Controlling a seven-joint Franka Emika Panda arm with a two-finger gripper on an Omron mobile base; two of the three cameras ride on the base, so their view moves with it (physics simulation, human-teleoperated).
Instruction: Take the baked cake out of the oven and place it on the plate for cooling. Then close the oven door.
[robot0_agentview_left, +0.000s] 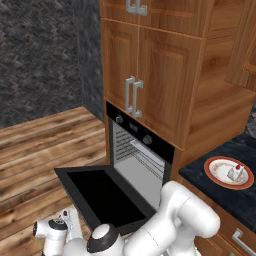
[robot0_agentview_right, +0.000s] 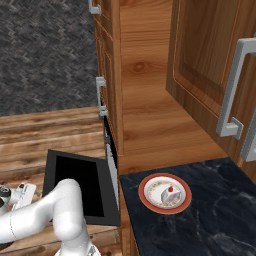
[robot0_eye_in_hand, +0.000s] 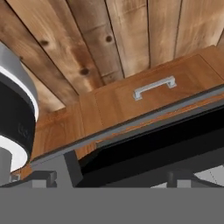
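The black oven (robot0_agentview_left: 142, 150) stands open, its oven door (robot0_agentview_left: 107, 197) folded down flat over the floor. The cake (robot0_agentview_left: 235, 173), a white wedge with a red dot, lies on the red-rimmed plate (robot0_agentview_left: 210, 167) on the dark counter to the right; from the other side the cake (robot0_agentview_right: 170, 195) and the plate (robot0_agentview_right: 144, 192) show as well. My gripper (robot0_agentview_left: 67, 219) hangs low near the floor, by the door's outer left corner, open and empty. Its fingertips (robot0_eye_in_hand: 43, 177) stand wide apart below the door's black edge.
Wooden cabinet doors (robot0_agentview_left: 150, 70) with grey handles rise above the oven. A wooden drawer front (robot0_eye_in_hand: 154, 87) with a handle sits below it. The dark stone counter (robot0_agentview_right: 210, 220) runs to the right, and plank floor (robot0_agentview_left: 45, 145) spreads to the left.
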